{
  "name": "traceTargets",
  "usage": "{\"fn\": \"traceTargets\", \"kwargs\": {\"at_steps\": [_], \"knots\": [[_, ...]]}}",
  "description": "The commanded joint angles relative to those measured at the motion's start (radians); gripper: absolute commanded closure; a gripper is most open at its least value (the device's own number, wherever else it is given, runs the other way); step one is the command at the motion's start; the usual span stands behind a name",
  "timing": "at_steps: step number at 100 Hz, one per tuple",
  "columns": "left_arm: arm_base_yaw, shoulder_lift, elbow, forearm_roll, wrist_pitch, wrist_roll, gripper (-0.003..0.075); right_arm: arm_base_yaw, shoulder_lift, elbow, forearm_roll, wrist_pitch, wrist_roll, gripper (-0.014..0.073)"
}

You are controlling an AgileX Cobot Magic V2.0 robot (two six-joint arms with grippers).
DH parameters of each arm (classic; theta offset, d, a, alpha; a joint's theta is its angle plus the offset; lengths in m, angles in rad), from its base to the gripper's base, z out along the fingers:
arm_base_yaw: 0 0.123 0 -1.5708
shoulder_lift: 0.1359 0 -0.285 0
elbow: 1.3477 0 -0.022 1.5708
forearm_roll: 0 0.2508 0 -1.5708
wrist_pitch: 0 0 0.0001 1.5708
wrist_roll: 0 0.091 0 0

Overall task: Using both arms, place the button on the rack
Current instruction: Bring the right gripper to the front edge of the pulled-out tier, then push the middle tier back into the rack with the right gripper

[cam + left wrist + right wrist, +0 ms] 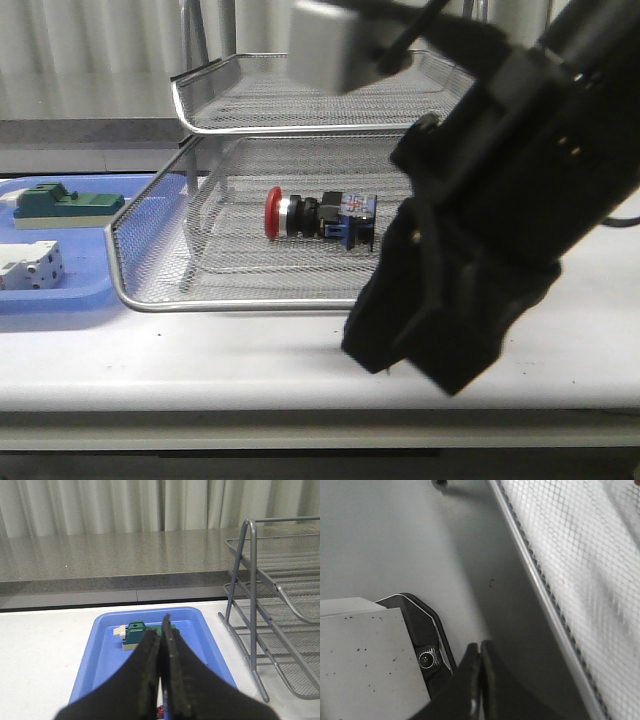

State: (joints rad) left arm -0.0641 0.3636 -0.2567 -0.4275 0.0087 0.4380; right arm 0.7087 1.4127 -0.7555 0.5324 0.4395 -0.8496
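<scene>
Beyond the right gripper [395,365], whose jaws are pressed together and empty, the button [318,217] lies on its side in the rack [160,262]. It looks light, rigid and prone to roll, best pinched across the black body. The left gripper [161,645] is closed too.

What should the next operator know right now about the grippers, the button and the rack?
Left gripper: jaws shut, empty, above the blue tray.
Right gripper: jaws shut, empty, over the table in front of the rack.
Button: lying on its side in the rack's lowest tier, red cap to the left, free of both grippers.
Done: button is on the rack.
Left: nothing evident except moving the arms away.
</scene>
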Motion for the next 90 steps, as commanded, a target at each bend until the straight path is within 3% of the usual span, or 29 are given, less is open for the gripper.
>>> {"fn": "traceTargets", "kwargs": {"at_steps": [1,45,90], "knots": [[0.002,0.007,-0.028,-0.008,-0.074,-0.008,0.0740,0.022,0.028,-0.035,0.023,-0.113,-0.014,0.0661],[0.002,0.007,-0.028,-0.008,-0.074,-0.008,0.0740,0.011,0.161,-0.122,0.023,-0.212,-0.014,0.0661],[0.002,0.007,-0.028,-0.008,-0.074,-0.008,0.0740,-0.196,0.254,-0.260,0.008,-0.221,-0.014,0.0661]]}}
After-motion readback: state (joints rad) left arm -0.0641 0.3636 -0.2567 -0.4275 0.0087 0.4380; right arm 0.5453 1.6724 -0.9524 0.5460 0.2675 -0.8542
